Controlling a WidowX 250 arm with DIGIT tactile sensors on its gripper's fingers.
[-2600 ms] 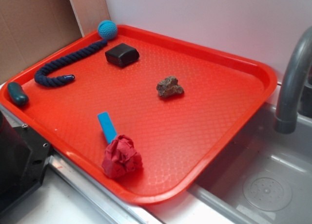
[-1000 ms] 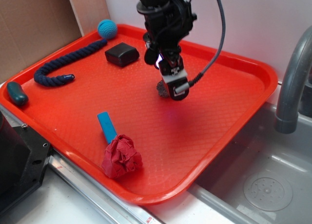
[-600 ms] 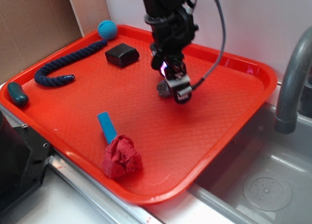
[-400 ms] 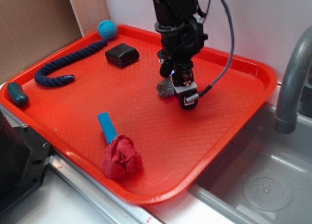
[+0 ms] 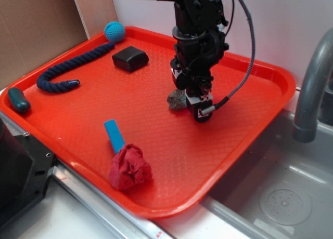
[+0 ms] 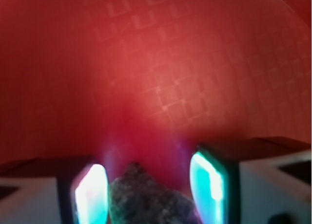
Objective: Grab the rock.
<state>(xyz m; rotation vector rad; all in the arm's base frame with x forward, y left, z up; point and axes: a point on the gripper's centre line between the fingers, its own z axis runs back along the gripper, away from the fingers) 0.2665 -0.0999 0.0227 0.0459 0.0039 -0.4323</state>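
My gripper [image 6: 151, 182] is open, pads straddling the rock [image 6: 146, 197] mid-tray [image 5: 260, 72]. It sits nearer my left pad, so I'd centre up, drop a touch, then close on the flanks. Open tray all around; black block [image 5: 130, 58] well apart at far left, raised rim far off.

The wrist view is blurred. The hand [image 6: 155, 187] points down at the red tray [image 6: 161, 73], whose grid pattern fills the upper frame. Two fingers [image 6: 209, 185] glow teal at the bottom, apart from each other. The rough brown-grey rock [image 6: 146, 197] sits between them, close against the left finger, with a gap to the right one.
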